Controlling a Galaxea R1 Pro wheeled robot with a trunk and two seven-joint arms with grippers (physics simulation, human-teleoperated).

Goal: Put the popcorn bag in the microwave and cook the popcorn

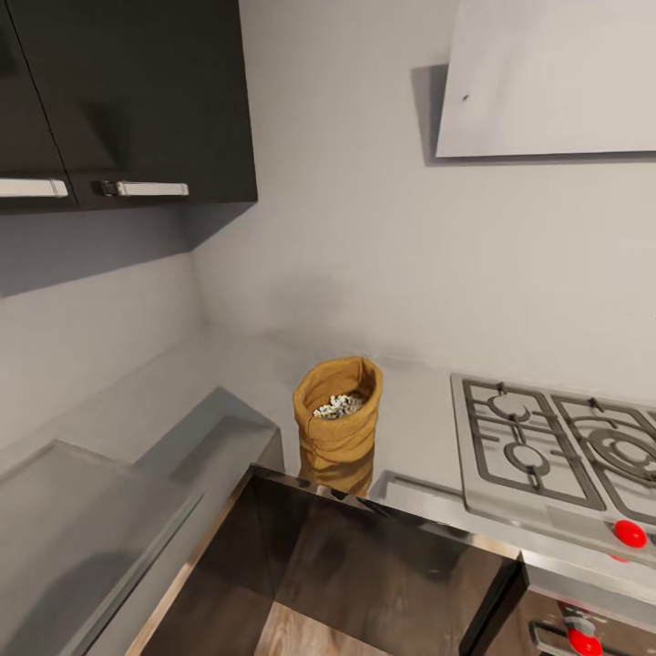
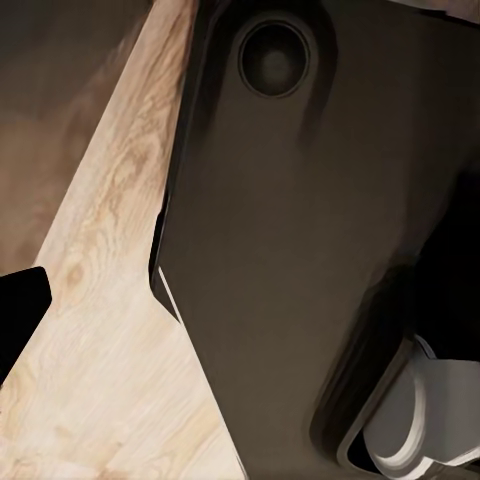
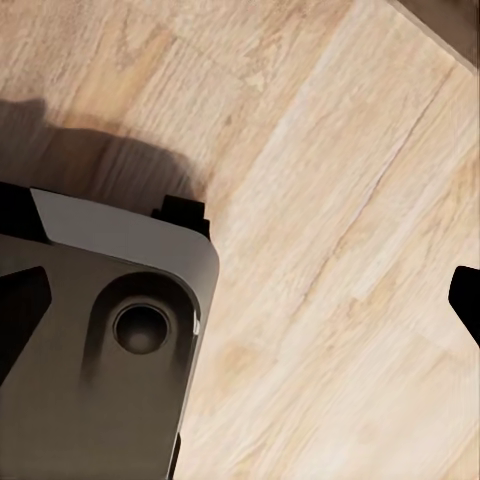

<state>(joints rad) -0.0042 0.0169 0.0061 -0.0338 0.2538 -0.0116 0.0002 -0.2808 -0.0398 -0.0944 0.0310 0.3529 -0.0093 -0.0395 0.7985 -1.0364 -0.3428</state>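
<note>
The popcorn bag (image 1: 337, 424), a mustard-tan wrinkled sack with a rolled rim, stands upright on the grey countertop (image 1: 415, 428) near its front edge, in the corner left of the hob. Small greyish popcorn (image 1: 339, 405) kernels show inside its open mouth. The microwave is out of view. In the left wrist view one dark fingertip (image 2: 20, 310) sits at the picture's edge over the wood floor, with nothing held. The right wrist view likewise has a dark fingertip (image 3: 465, 300) at its edge above bare floor. Both grippers hang low beside my base, far from the bag.
A steel gas hob (image 1: 556, 451) with red knobs (image 1: 630, 534) lies right of the bag, under a white hood (image 1: 547, 77). Dark wall cabinets (image 1: 137, 100) hang at upper left. A steel worktop section (image 1: 82, 510) runs along the left wall. My dark base (image 2: 300, 250) stands on wood floor (image 3: 330, 200).
</note>
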